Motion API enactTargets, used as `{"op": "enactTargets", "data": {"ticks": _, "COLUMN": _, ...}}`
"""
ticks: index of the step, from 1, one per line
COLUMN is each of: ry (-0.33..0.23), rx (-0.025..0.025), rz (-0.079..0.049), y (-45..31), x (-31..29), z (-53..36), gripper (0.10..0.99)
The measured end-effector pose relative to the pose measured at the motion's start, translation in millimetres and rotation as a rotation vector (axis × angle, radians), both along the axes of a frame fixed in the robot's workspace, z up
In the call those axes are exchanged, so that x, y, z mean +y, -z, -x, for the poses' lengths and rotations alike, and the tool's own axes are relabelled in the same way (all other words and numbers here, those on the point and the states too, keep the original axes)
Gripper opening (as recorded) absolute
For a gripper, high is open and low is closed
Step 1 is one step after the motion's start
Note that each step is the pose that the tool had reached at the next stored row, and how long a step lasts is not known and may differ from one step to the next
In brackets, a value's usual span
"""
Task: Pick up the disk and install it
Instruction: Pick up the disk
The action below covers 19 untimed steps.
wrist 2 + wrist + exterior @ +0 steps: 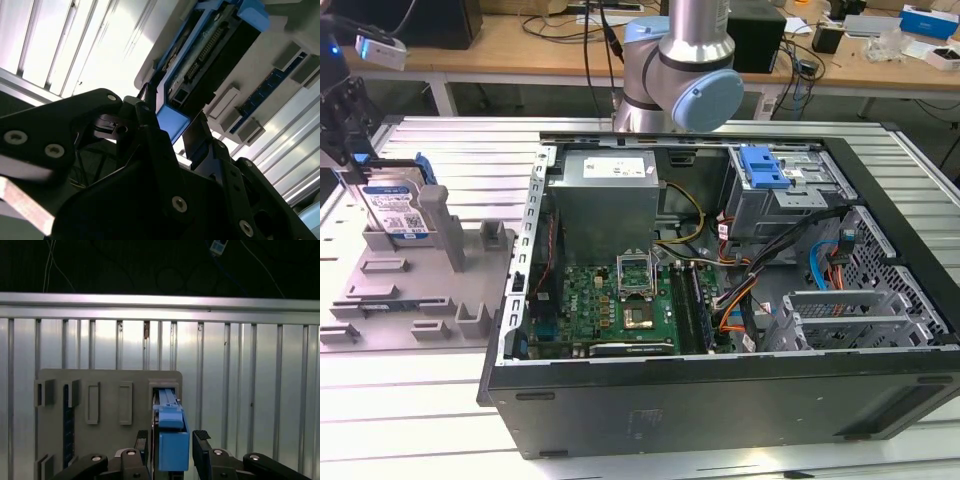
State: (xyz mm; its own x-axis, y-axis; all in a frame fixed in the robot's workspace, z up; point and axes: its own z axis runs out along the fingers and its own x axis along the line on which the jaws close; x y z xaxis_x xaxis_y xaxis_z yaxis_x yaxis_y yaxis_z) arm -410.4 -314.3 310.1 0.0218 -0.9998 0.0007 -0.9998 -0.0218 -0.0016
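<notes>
One flat silver disk [395, 208] with a blue plastic frame stood upright in a slotted grey holder [430, 290] on the ribbed metal desk [410, 400]; black fingers [201, 442] straddled it, released, slim gaps.

On table [410, 400], toward exterior view's left: fixture plate [420, 290]. Upright in slot at plate's far-left end: disk [395, 205]. Right over disk's top edge: gripper [353, 160], fingers [200, 455] to either side, slim gaps between in first wrist view. Just beside plate, to its right: open computer case [720, 400]. Inside case: power supply box [605, 195] rear left, motherboard [610, 300] before it, drive cage [785, 200] rear right, latch [763, 165] atop cage. Behind case: arm joint [680, 70], then workbench [520, 50].
</notes>
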Motion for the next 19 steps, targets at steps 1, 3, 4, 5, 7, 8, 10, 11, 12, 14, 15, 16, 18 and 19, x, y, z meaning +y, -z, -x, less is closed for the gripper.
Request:
{"op": "enactTargets", "data": {"ticks": 1, "ry": 0.0, "rx": 0.0001, "rz": 0.0, "y": 0.4, "x": 0.0, "z": 0.0, "gripper": 0.482}}
{"op": "enactTargets", "data": {"ticks": 3, "ry": 0.0, "rx": 0.0001, "rz": 0.0, "y": 2.4, "x": 0.0, "z": 0.0, "gripper": 0.482}}
{"op": "enactTargets", "data": {"ticks": 4, "ry": 0.0, "rx": 0.0001, "rz": 0.0, "y": 3.2, "x": 0.0, "z": 0.0, "gripper": 0.482}}
{"op": "enactTargets", "data": {"ticks": 5, "ry": 0.0, "rx": 0.0, "rz": 0.0, "y": 3.8, "x": 0.0, "z": 0.0, "gripper": 0.482}}
{"op": "enactTargets", "data": {"ticks": 7, "ry": 0.0, "rx": 0.0001, "rz": 0.0, "y": 5.4, "x": 0.0, "z": 0.0, "gripper": 0.482}}
{"op": "enactTargets", "data": {"ticks": 8, "ry": 0.0, "rx": 0.0002, "rz": 0.0, "y": 6.2, "x": 0.0, "z": 0.0, "gripper": 0.482}}
{"op": "enactTargets", "data": {"ticks": 10, "ry": 0.0, "rx": 0.0001, "rz": 0.0, "y": 7.0, "x": 0.0, "z": 0.0, "gripper": 0.482}}
{"op": "enactTargets", "data": {"ticks": 11, "ry": 0.0, "rx": 0.0001, "rz": 0.0, "y": 7.5, "x": 0.0, "z": 0.0, "gripper": 0.482}}
{"op": "enactTargets", "data": {"ticks": 12, "ry": 0.0, "rx": 0.0001, "rz": 0.0, "y": 7.8, "x": 0.0, "z": 0.0, "gripper": 0.482}}
{"op": "enactTargets", "data": {"ticks": 14, "ry": 0.0, "rx": 0.0001, "rz": 0.0, "y": 8.3, "x": 0.0, "z": 0.0, "gripper": 0.482}}
{"op": "enactTargets", "data": {"ticks": 15, "ry": 0.0, "rx": 0.0001, "rz": 0.0, "y": 8.5, "x": 0.0, "z": 0.0, "gripper": 0.482}}
{"op": "enactTargets", "data": {"ticks": 16, "ry": 0.0, "rx": 0.0001, "rz": 0.0, "y": 8.7, "x": 0.0, "z": 0.0, "gripper": 0.482}}
{"op": "enactTargets", "data": {"ticks": 18, "ry": 0.0, "rx": 0.0, "rz": 0.0, "y": 9.1, "x": 0.0, "z": 0.0, "gripper": 0.482}}
{"op": "enactTargets", "data": {"ticks": 19, "ry": 0.0, "rx": 0.0, "rz": 0.0, "y": 9.4, "x": 0.0, "z": 0.0, "gripper": 0.482}}
